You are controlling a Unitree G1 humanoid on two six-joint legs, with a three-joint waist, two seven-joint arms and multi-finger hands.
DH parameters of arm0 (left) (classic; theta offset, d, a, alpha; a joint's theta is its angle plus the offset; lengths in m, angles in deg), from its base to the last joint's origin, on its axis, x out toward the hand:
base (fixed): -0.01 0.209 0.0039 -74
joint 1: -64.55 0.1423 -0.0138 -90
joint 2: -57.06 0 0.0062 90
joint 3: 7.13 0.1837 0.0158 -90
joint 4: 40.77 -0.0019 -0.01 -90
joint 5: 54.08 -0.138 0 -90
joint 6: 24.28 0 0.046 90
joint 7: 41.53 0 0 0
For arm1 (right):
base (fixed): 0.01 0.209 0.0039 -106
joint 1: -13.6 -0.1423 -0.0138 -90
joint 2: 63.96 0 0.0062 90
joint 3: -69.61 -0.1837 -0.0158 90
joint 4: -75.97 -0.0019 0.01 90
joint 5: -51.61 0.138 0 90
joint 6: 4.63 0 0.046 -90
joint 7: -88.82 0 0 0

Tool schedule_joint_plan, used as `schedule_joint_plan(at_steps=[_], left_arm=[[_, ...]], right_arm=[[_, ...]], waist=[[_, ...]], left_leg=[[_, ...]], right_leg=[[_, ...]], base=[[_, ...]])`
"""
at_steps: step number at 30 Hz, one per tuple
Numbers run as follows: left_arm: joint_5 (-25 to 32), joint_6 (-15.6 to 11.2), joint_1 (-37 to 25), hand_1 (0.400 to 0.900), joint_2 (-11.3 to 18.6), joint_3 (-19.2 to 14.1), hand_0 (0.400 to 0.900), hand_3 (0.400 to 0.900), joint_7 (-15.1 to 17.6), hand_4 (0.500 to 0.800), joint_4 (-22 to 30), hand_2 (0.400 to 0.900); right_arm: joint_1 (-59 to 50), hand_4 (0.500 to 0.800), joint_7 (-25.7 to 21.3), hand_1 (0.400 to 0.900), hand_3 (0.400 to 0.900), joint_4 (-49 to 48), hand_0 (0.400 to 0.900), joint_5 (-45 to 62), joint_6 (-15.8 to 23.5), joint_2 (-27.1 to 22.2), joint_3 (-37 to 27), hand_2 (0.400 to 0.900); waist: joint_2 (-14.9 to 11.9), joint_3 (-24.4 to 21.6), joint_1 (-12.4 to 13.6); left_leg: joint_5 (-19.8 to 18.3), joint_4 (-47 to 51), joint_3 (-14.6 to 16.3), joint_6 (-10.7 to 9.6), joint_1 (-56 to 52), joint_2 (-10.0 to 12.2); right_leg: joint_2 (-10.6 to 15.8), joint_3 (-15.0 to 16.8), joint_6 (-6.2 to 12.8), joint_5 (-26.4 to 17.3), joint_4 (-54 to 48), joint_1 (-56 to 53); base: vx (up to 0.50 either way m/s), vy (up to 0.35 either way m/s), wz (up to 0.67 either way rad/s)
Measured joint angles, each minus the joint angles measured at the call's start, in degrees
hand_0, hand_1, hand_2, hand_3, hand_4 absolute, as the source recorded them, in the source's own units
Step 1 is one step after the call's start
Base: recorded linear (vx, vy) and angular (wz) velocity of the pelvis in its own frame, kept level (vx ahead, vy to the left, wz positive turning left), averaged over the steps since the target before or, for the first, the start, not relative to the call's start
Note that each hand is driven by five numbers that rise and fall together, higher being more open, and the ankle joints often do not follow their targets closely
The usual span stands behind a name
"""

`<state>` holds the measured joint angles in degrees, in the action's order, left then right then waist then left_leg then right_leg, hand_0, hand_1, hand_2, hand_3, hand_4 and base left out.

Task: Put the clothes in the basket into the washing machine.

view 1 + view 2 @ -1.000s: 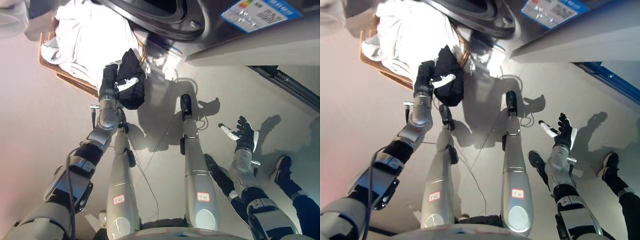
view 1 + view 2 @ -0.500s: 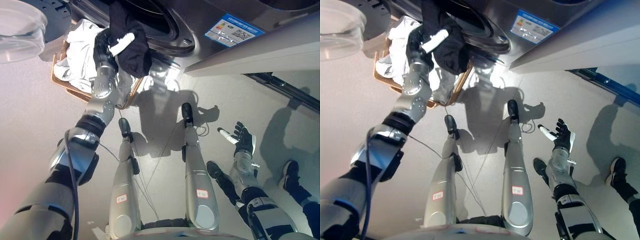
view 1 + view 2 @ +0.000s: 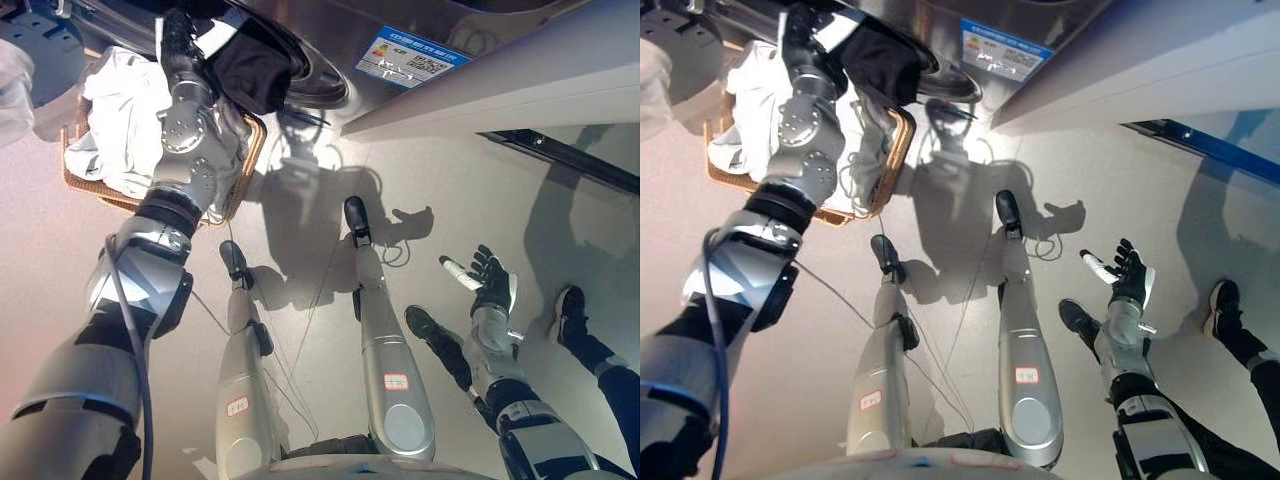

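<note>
Black cloth is what you have in your left hand (image 3: 183,45): the fingers are clenched on a dark garment (image 3: 248,68), which hangs at the lower rim of the washing machine's round opening (image 3: 318,88), partly over that rim. You can see the arm reaching up from the lower left, across the wicker basket (image 3: 243,170). The basket sits on the floor just beside the machine's front, and white clothes (image 3: 118,110) are heaped in it, spilling over its near edge. A blue and white label (image 3: 409,57) is stuck on the machine's grey front to the right of the opening.

Your right hand (image 3: 489,287) hangs low at the right, well apart from the machine and the basket, palm up with its fingers spread and released, holding nothing. Just beside that arm you can see a person's dark shoes (image 3: 567,311) on the pale floor (image 3: 70,270).
</note>
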<state>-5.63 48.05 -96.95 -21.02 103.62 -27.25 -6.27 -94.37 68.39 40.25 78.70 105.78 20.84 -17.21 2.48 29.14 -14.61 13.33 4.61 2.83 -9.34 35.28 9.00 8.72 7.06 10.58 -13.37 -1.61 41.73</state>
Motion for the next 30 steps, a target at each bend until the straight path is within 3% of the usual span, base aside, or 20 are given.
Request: schedule_joint_plan(at_steps=[8, 11, 24, 25, 26, 30], left_arm=[[0.0, -1.3, -3.5, 0.4, 2.9, -0.3, 0.4, 0.4, 2.9, 0.5, 0.1, 0.4], [0.5, -2.3, -3.9, 0.4, 2.2, -0.3, 0.4, 0.4, 3.4, 0.5, 0.3, 0.4], [7.9, -2.6, -5.6, 0.4, 0.4, -0.2, 0.4, 0.4, 2.7, 0.5, 0.2, 0.4], [7.9, -2.6, -5.6, 0.535, 0.3, -0.2, 0.535, 0.535, 2.7, 0.581, 0.1, 0.535], [7.9, -2.6, -5.7, 0.9, 0.3, -0.2, 0.9, 0.9, 2.7, 0.8, 0.1, 0.9], [7.8, -2.6, -5.7, 0.9, 0.0, -0.2, 0.9, 0.9, 2.7, 0.8, 0.1, 0.9]], right_arm=[[1.9, 0.8, 1.1, 0.9, 0.9, 1.8, 0.9, 1.1, 0.5, 0.6, -0.5, 0.9], [2.6, 0.8, 1.1, 0.9, 0.9, 2.3, 0.9, 1.2, 0.6, 0.8, -0.6, 0.9], [2.5, 0.8, 2.2, 0.9, 0.9, 2.3, 0.9, 3.3, 0.4, 1.4, -0.6, 0.9], [2.6, 0.8, 2.2, 0.9, 0.9, 2.3, 0.9, 3.3, 0.4, 1.4, -0.6, 0.9], [2.6, 0.8, 2.2, 0.9, 0.9, 2.3, 0.9, 3.3, 0.4, 1.4, -0.6, 0.9], [2.6, 0.8, 2.2, 0.9, 0.9, 2.1, 0.9, 3.3, 0.4, 1.4, -0.6, 0.9]], waist=[[-0.2, -1.5, 0.0], [-0.2, -5.8, 0.0], [-0.2, -5.8, -0.1], [-0.2, -5.8, -0.2], [-0.2, -5.8, -0.2], [-0.2, -5.8, -0.3]], left_leg=[[0.2, 0.3, -0.1, -0.2, -1.9, 0.1], [0.2, 0.3, -0.3, -0.2, 1.4, 0.1], [0.3, 0.3, -1.1, -0.2, 3.1, 0.0], [0.3, 0.3, -1.0, -0.2, 3.1, 0.0], [0.3, 0.3, -1.0, -0.2, 3.1, 0.0], [0.3, 0.3, -1.0, -0.2, 3.1, 0.0]], right_leg=[[-0.1, -0.2, -0.22, 0.0, -0.3, -1.9], [-0.1, -0.3, -0.31, 0.0, -0.3, 1.2], [0.1, -1.3, -0.21, -0.2, -0.3, 2.4], [0.1, -1.3, -0.21, -0.2, -0.3, 2.4], [0.1, -1.3, -0.2, -0.2, -0.4, 2.4], [0.1, -1.4, -0.2, -0.2, -0.4, 2.4]], base=[[0.05, -0.001, 0.02], [0.03, 0.009, 0.02], [0.0, 0.003, 0.0], [0.0, 0.0, 0.0], [0.0, 0.001, -0.03], [0.0, 0.0, -0.02]])
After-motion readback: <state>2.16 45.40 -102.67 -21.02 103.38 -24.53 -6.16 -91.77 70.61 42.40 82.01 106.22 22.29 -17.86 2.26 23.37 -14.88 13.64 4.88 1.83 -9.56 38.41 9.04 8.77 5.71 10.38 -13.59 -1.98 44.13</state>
